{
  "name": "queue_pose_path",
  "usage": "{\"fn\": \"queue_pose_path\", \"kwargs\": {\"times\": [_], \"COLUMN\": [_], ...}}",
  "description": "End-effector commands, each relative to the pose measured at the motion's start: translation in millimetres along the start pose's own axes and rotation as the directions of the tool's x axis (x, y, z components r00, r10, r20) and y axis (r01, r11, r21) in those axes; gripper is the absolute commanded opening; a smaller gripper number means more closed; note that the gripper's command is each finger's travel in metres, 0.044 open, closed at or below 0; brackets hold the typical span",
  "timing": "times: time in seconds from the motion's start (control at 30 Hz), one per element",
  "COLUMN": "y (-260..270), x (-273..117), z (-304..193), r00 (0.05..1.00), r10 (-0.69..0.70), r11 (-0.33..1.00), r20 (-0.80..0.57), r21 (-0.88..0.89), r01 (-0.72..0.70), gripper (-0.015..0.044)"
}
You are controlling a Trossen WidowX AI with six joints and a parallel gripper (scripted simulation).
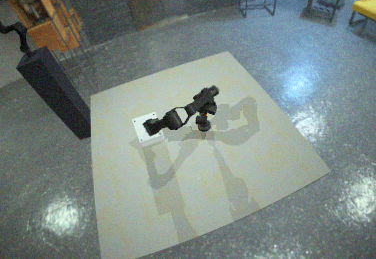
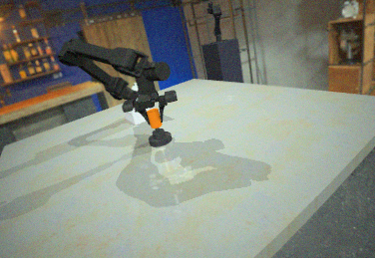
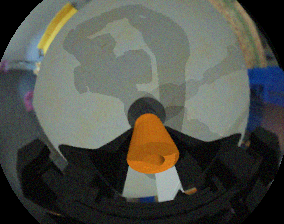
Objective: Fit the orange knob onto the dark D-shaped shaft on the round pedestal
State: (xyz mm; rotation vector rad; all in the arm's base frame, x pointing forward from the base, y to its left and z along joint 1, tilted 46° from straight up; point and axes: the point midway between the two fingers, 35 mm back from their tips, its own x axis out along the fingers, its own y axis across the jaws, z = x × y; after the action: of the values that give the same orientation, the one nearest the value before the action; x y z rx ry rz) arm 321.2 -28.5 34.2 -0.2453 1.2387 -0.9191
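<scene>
The orange knob (image 2: 156, 119) (image 3: 152, 136) is held roughly upright between the fingers of my gripper (image 2: 155, 116) (image 3: 148, 129), which is shut on it. The round dark pedestal (image 2: 160, 138) (image 3: 136, 108) stands on the table below it. In the exterior view, a short dark part of the shaft (image 2: 159, 130) shows between the knob's lower end and the pedestal's disc. The knob's lower end is at or just above the shaft's top; I cannot tell whether they touch. The flat sides are hidden. In the top view, the arm covers most of the knob, above the pedestal (image 1: 203, 127).
The arm's white base plate (image 1: 141, 134) lies at one side of the pale table top (image 1: 130, 192) (image 2: 279, 127). Arm shadows fall around the pedestal. A dark pillar (image 1: 55, 94) (image 2: 222, 62) stands beyond the table's edge.
</scene>
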Motion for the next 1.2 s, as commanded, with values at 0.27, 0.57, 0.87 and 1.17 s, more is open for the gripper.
{"fn": "queue_pose_path", "kwargs": {"times": [0.27,0.57,0.87,1.17], "y": [0.5,0.6,0.9,1.0], "x": [3.7,3.6,-1.1,1.6], "z": [-0.9,-0.8,-0.2,-1.2], "r00": [1.0,1.0,1.0,1.0], "r10": [0.002,0.002,0.002,0.002], "r11": [0.999,0.999,0.991,0.967], "r20": [0.0,0.0,0.0,0.0], "r21": [0.048,0.048,0.134,0.254], "r01": [-0.002,-0.002,-0.002,-0.002], "gripper": [0.0,0.0,0.0,0.0]}}
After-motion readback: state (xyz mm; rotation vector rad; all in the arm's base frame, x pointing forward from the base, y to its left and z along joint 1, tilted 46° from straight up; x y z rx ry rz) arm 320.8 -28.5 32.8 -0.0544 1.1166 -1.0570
